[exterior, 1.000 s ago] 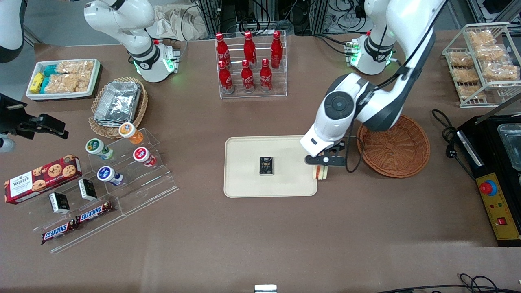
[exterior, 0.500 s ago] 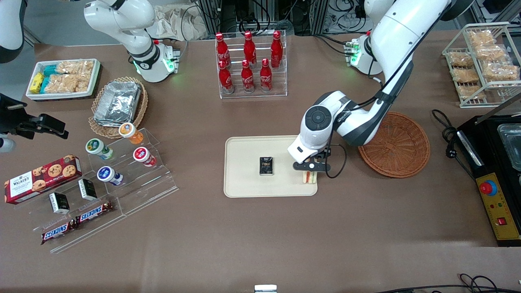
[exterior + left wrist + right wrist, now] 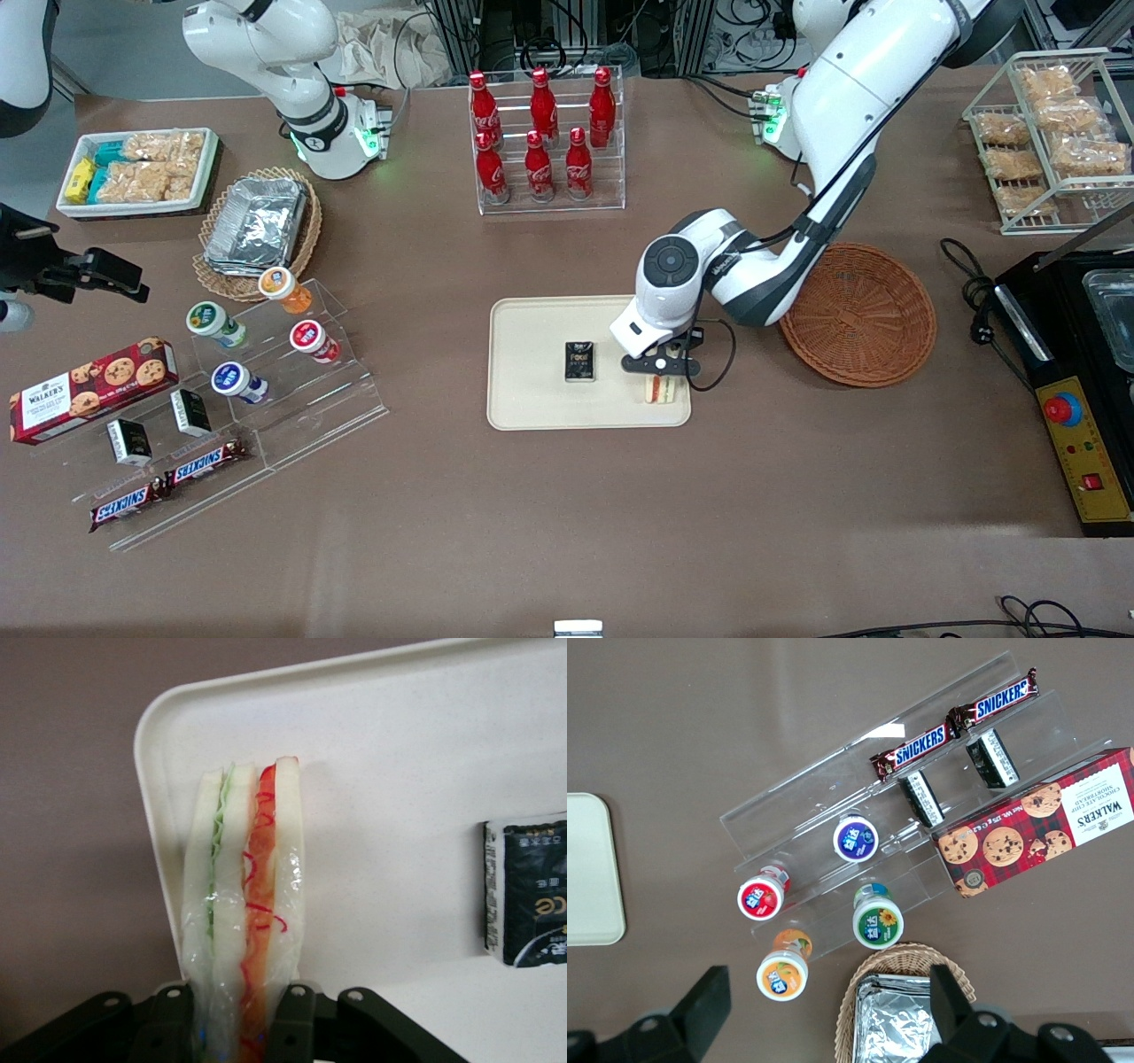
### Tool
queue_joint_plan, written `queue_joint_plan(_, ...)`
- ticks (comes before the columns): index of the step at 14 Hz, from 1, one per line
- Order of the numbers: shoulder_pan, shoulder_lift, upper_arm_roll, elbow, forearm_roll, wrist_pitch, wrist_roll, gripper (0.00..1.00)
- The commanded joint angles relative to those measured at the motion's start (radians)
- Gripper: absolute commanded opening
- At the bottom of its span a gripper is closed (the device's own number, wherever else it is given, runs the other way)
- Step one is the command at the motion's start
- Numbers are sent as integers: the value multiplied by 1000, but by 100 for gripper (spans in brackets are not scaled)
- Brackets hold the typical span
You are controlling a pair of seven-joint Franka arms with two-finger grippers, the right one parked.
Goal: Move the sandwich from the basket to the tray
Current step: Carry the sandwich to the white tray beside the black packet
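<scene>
My left gripper (image 3: 657,370) is shut on the sandwich (image 3: 656,388), a plastic-wrapped wedge of white bread with green and red layers, clear in the wrist view (image 3: 244,904). It hangs over the cream tray (image 3: 532,399), at the tray's corner nearest the front camera and toward the working arm's end; I cannot tell if it touches the tray (image 3: 425,753). The fingers (image 3: 288,1028) press both sides of the wrap. The reddish-brown wicker basket (image 3: 864,315) stands empty beside the tray, toward the working arm's end.
A small black box (image 3: 580,361) lies mid-tray, beside the sandwich, and also shows in the wrist view (image 3: 527,895). A rack of red cola bottles (image 3: 545,142) stands farther from the camera. A black appliance (image 3: 1076,372) sits at the working arm's end.
My left gripper has carried the sandwich from just off the tray's edge sideways to over the tray's corner, away from the basket.
</scene>
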Motion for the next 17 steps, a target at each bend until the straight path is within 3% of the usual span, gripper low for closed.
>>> queue_joint_plan(1, -17, 28, 6, 30, 33, 10, -41, 55)
queue_joint_plan(2, -17, 25, 6, 30, 33, 9, -66, 100)
queue_joint_plan(7, -11, -9, 4, 76, 26, -45, -117, 100)
queue_joint_plan(10, -5, -96, 3, 125, 10, -143, -117, 100)
queue_joint_plan(12, 1, -173, 7, 192, -84, -248, -108, 100)
queue_joint_plan(14, 56, -230, 1, 249, -124, -373, -101, 100)
queue_joint_plan(17, 154, -383, 6, 251, -296, -422, -78, 100)
